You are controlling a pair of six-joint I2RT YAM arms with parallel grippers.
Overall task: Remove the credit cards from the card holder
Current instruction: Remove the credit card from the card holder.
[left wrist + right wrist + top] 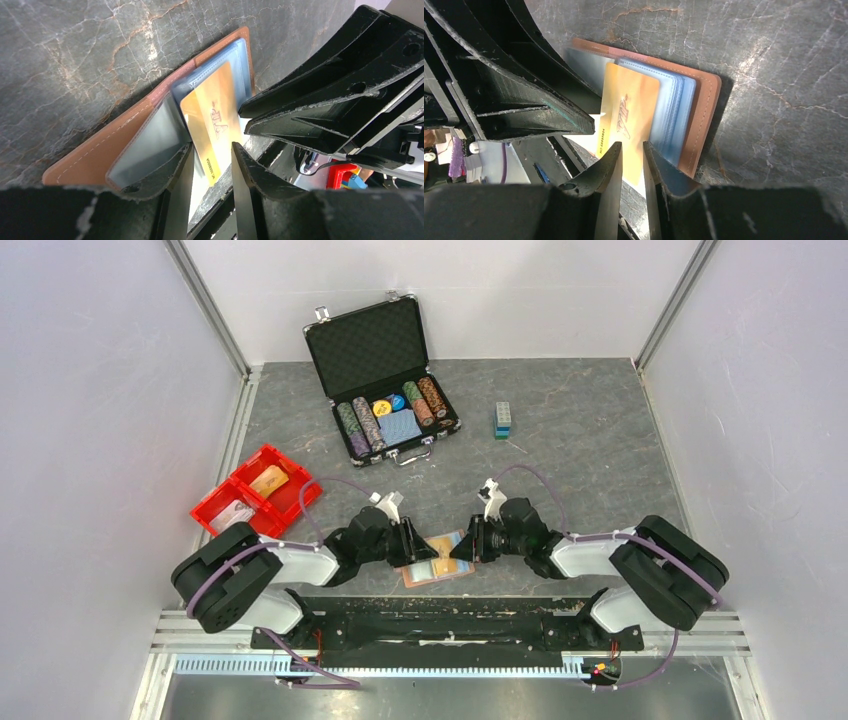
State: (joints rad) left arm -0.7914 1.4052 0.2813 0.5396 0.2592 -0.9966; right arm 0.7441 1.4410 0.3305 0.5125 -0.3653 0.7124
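The orange-yellow card [212,120] is the one in play. It stands partway out of its pocket, with its near end still within the edge of the card holder [90,155], which lies open and flat on the worktop [580,460] with the brown leather underneath and the light-blue lining facing up. Behind the card, the pale blue cards [674,107] are tucked in a tight stack (I cannot count them, nor tell them for sure from clear sleeves).

The left fingers [175,195] stand a narrow way apart, with the card's near end showing in the gap. I cannot tell whether they are gripping it. The right fingers [609,190] face them and are nearly together, leaving only a thin slit. The card runs in at their tips, and again I cannot tell whether it is pinched or only lies beneath them.

I judge the task to be at an early stage. The holder is open and one card is sliding out, but the top view shows no card lying free of the holder. This card has yet to come clear, and all of the blue stack is left to do.

Well apart, at the far side, are an open poker-chip case [370,350], a red bin [290,502] to the left and a small block stack [503,420].
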